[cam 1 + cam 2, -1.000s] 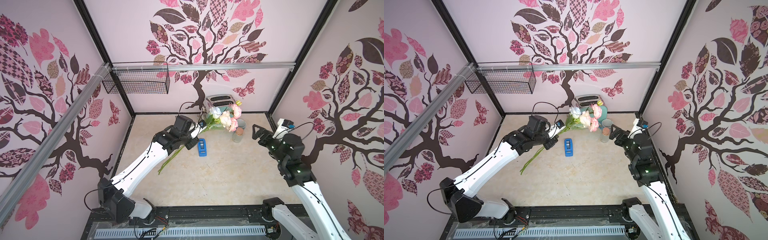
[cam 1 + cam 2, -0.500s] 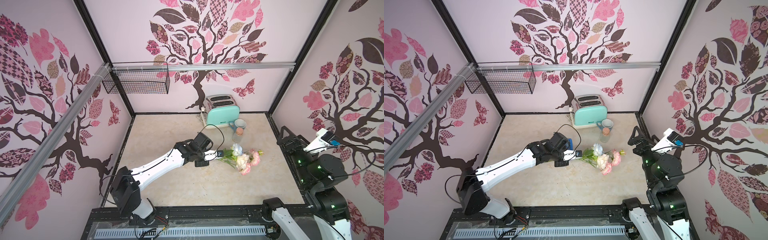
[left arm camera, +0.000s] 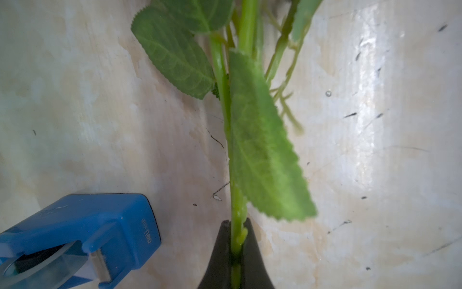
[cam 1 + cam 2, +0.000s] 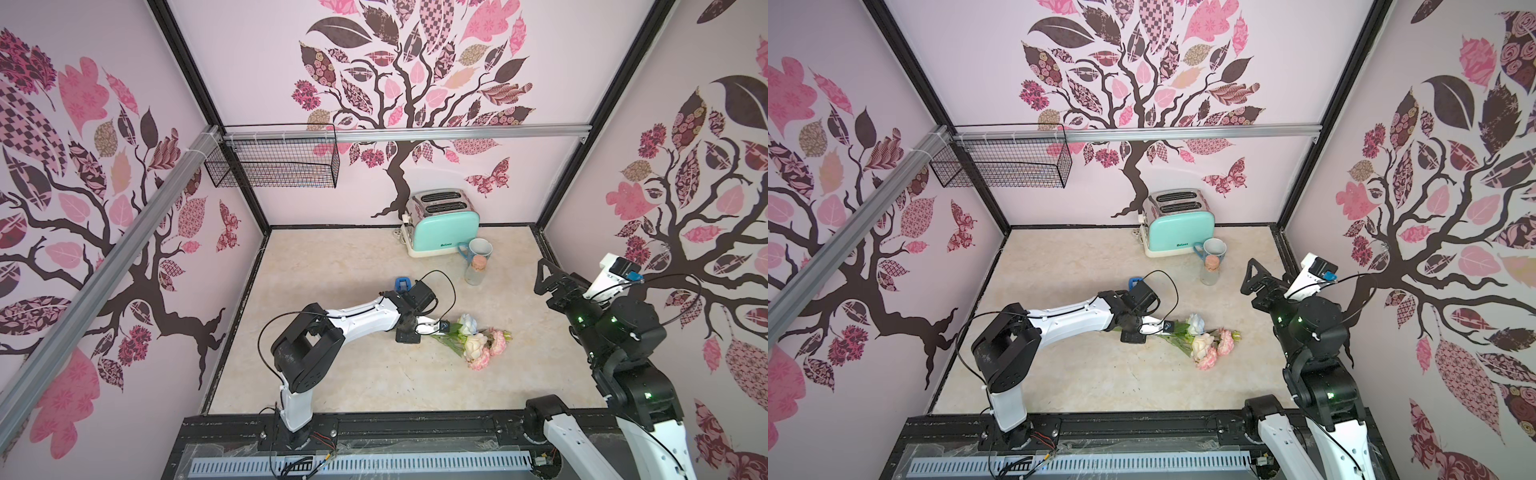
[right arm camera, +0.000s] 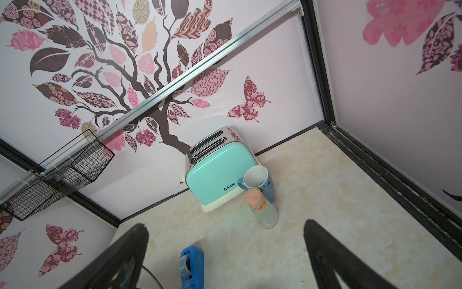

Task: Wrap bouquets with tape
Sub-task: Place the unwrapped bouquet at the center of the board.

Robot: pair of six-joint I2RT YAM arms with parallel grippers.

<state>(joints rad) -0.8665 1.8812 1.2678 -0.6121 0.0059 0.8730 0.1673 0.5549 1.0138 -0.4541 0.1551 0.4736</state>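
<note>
Swung down from before the toaster a second ago, my left gripper is clenched on the bouquet, partway up its thin, smooth green stems. Matte, serrated leaves fan out beyond. The tape, a blocky blue plastic dispenser with a clear roll, sits just beside these jaws. The soft blooms appear to rest on the table, farther from the tape. My right gripper is spread wide and empty, well apart from the tape. Procedure: keep the stems pinched together and steady; draw tape with the right.
</note>
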